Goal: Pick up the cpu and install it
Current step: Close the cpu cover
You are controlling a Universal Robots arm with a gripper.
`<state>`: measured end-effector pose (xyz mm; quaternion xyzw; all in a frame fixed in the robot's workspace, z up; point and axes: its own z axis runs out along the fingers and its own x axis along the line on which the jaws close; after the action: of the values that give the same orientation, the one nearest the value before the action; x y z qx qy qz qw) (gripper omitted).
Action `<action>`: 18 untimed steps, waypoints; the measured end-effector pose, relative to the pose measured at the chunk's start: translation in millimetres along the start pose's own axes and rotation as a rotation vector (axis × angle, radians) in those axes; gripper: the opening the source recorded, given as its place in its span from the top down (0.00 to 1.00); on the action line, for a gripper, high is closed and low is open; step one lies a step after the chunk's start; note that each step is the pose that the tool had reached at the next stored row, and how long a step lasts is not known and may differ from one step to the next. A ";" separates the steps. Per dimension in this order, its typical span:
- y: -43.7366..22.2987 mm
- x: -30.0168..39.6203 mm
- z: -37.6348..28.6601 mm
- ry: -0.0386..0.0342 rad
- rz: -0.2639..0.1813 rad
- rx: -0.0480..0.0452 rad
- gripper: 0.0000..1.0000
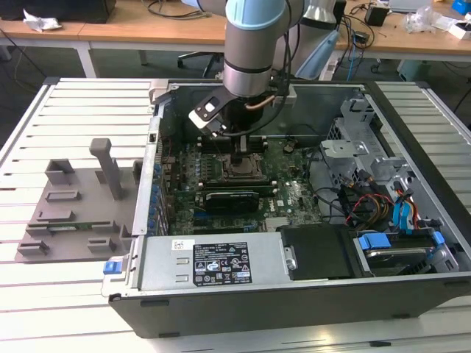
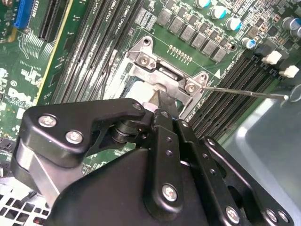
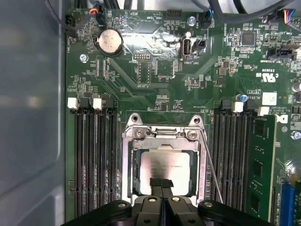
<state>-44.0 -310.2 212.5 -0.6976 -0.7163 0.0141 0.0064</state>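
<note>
While arm hangs over open computer case (image 1: 294, 287) on white slatted table (image 1: 73, 103), wooden desks (image 1: 147, 29) run along room's back and grey fixture (image 1: 73, 206) sits at exterior view's left. My gripper (image 3: 161, 184): jaws pressed together, nothing pinched, tips at cpu (image 3: 164, 162) edge, touching or not, can't tell tbh. cpu lies flat inside socket frame (image 3: 162, 134). First wrist view gets cpu's silvery top plus coin battery (image 3: 109, 41); second wrist view gets my black linkage over socket hinge (image 2: 164, 75).

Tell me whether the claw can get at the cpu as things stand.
Likely yes: the claw hangs over the cpu in the first wrist view, its shut tips at the chip's top, nothing between. The metal socket frame rings the cpu, so its edges look hard to grasp.
</note>
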 end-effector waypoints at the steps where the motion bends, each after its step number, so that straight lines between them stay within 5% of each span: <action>1: 0.2 0.0 -2.4 -0.0002 0.000 0.0001 0.89; 18: -0.5 -0.4 -39.2 -0.0001 0.000 0.0000 0.89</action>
<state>-43.4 -310.2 251.7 -0.6976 -0.7163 0.0141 0.0064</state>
